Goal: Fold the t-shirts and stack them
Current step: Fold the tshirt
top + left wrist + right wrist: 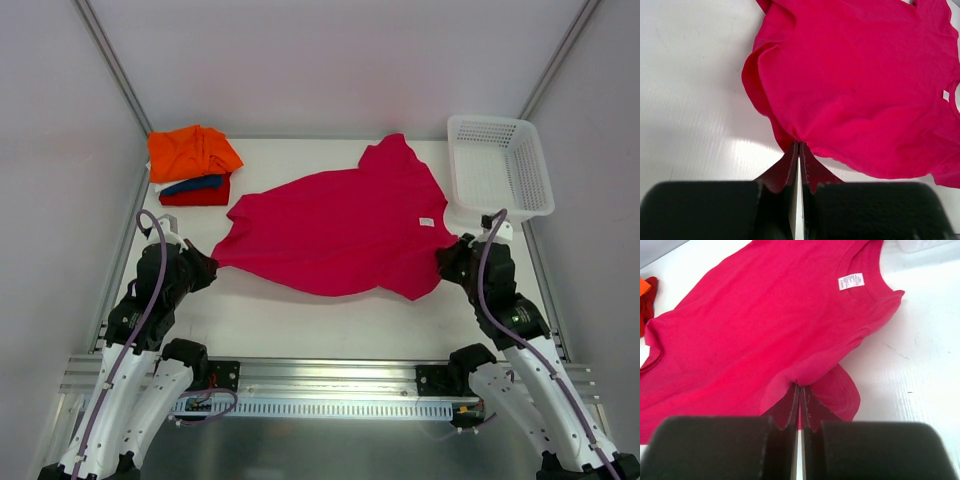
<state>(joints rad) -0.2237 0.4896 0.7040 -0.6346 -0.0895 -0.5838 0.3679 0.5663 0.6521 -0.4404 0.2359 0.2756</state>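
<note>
A large magenta-pink t-shirt (340,225) lies spread across the middle of the table, its white neck label (426,221) toward the right. My left gripper (207,262) is shut on the shirt's left hem edge (797,137). My right gripper (443,255) is shut on the shirt's edge (802,377) near the right sleeve, where the cloth bunches. At the back left sits a stack of folded t-shirts: orange (192,152) on top, dark blue (192,184) and red (198,195) beneath. The red one's edge (646,305) shows at the left of the right wrist view.
A white plastic mesh basket (500,165) stands at the back right corner. Grey walls and metal frame rails (110,60) surround the table. A metal rail (330,320) runs along the front between the arm bases.
</note>
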